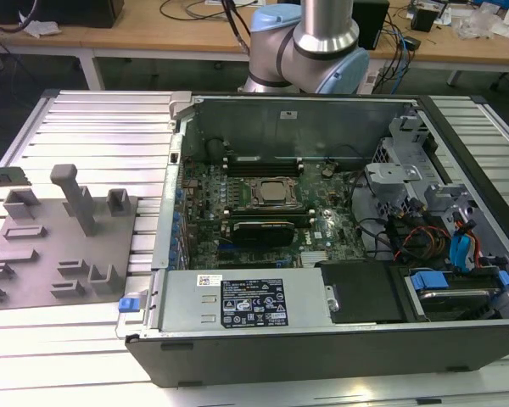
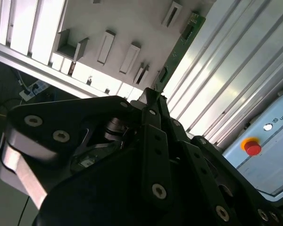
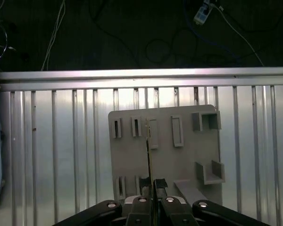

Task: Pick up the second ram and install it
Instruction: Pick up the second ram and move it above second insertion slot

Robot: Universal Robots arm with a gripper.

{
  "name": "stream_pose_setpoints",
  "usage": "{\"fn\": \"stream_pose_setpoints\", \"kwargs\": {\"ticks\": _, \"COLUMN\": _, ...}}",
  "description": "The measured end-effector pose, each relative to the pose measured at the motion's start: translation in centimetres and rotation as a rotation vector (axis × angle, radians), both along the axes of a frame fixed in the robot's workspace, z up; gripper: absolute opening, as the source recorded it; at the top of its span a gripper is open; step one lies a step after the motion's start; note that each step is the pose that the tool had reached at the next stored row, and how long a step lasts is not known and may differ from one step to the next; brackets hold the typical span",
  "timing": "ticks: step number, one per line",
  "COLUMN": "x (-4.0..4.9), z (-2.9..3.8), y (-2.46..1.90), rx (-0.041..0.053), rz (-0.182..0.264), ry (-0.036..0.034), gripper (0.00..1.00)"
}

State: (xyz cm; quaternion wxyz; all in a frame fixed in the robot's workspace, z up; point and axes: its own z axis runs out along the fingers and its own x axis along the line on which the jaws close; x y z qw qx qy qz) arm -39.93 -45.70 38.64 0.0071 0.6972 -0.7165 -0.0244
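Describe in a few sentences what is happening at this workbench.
A robot arm's gripper is clamped on the second ram, a green stick held over the grey fixture plate. The open computer case sits beside the plate, its motherboard exposed. The ram is not yet in the case.

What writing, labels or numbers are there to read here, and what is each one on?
Black label on the power supply: white print, too small to read.
White sticker beside it: too small to read.
Lettering on the pale box with a red button: cut off at the edge, no whole word.
Ram in the hand: no print that I can read.
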Motion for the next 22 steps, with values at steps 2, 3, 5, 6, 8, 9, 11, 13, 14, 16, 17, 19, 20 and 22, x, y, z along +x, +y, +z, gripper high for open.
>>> {"fn": "stream_pose_setpoints", "kwargs": {"ticks": 2, "x": 0.01, "z": 0.72, "y": 0.17, "rx": 0.0001, "rz": 0.000, "ry": -0.0001, "gripper": 0.14}}
{"fn": "stream_pose_setpoints", "kwargs": {"ticks": 3, "x": 0.01, "z": 0.96, "y": 0.25, "rx": 0.0001, "rz": 0.000, "ry": 0.0000, "gripper": 0.14}}
{"fn": "stream_pose_setpoints", "kwargs": {"ticks": 5, "x": 0.01, "z": 1.34, "y": 0.49, "rx": 0.0005, "rz": 0.000, "ry": -0.0002, "gripper": 0.14}}
{"fn": "stream_pose_setpoints", "kwargs": {"ticks": 6, "x": 0.00, "z": 1.54, "y": 0.87, "rx": 0.0005, "rz": 0.000, "ry": 0.0000, "gripper": 0.14}}
{"fn": "stream_pose_setpoints", "kwargs": {"ticks": 8, "x": 0.03, "z": 1.74, "y": 1.82, "rx": 0.0005, "rz": 0.000, "ry": 0.0000, "gripper": 0.14}}
{"fn": "stream_pose_setpoints", "kwargs": {"ticks": 9, "x": 0.04, "z": 1.78, "y": 2.12, "rx": 0.0005, "rz": 0.001, "ry": 0.0000, "gripper": 0.14}}
{"fn": "stream_pose_setpoints", "kwargs": {"ticks": 11, "x": 0.05, "z": 1.88, "y": 2.95, "rx": 0.0005, "rz": 0.001, "ry": 0.0002, "gripper": 0.14}}
{"fn": "stream_pose_setpoints", "kwargs": {"ticks": 13, "x": 0.07, "z": 1.97, "y": 3.92, "rx": 0.0005, "rz": 0.001, "ry": 0.0002, "gripper": 0.14}}
{"fn": "stream_pose_setpoints", "kwargs": {"ticks": 14, "x": 0.08, "z": 2.02, "y": 4.59, "rx": 0.0005, "rz": 0.001, "ry": 0.0002, "gripper": 0.14}}
{"fn": "stream_pose_setpoints", "kwargs": {"ticks": 16, "x": 0.09, "z": 2.08, "y": 5.39, "rx": 0.0005, "rz": 0.001, "ry": 0.0001, "gripper": 0.14}}
{"fn": "stream_pose_setpoints", "kwargs": {"ticks": 17, "x": 0.09, "z": 2.11, "y": 5.69, "rx": 0.0006, "rz": 0.002, "ry": 0.0001, "gripper": 0.14}}
{"fn": "stream_pose_setpoints", "kwargs": {"ticks": 19, "x": 0.10, "z": 2.26, "y": 6.60, "rx": 0.0004, "rz": 0.002, "ry": 0.0003, "gripper": 0.14}}
{"fn": "stream_pose_setpoints", "kwargs": {"ticks": 20, "x": 0.09, "z": 2.36, "y": 6.72, "rx": 0.0003, "rz": 0.002, "ry": 0.0005, "gripper": 0.14}}
{"fn": "stream_pose_setpoints", "kwargs": {"ticks": 22, "x": 0.10, "z": 2.94, "y": 6.97, "rx": 0.0005, "rz": 0.002, "ry": 0.0002, "gripper": 0.14}}
